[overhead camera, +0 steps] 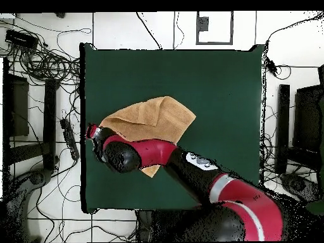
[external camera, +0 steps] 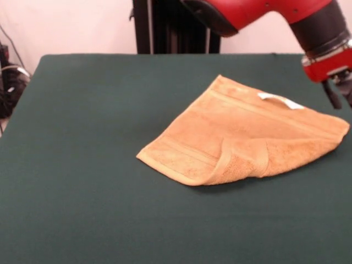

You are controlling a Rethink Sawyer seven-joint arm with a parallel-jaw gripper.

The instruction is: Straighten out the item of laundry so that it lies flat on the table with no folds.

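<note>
We see a dark green worktop with a felt-like surface. In the front view it fills nearly the whole picture, and behind it there is a pale wall and a black pedestal at 12 o'clock. At the left edge some black cables hang beside the worktop.

The towel lies on the worktop, right of the middle in the front view, toward 3 o'clock. It is golden-orange terry cloth. It is not flat: its near edge is turned over on itself and makes a rolled fold at about 6 o'clock of the cloth. A small white label sits near its far edge.

In the overhead view the towel lies toward 9 o'clock of the worktop, near the left edge. Around the worktop the floor is pale and tiled, with many black cables on it.

The red and black arm reaches over the towel's lower part from 5 o'clock. The hand shows at the right edge of the front view, just beside the towel's far right corner. It is set wide open.
</note>
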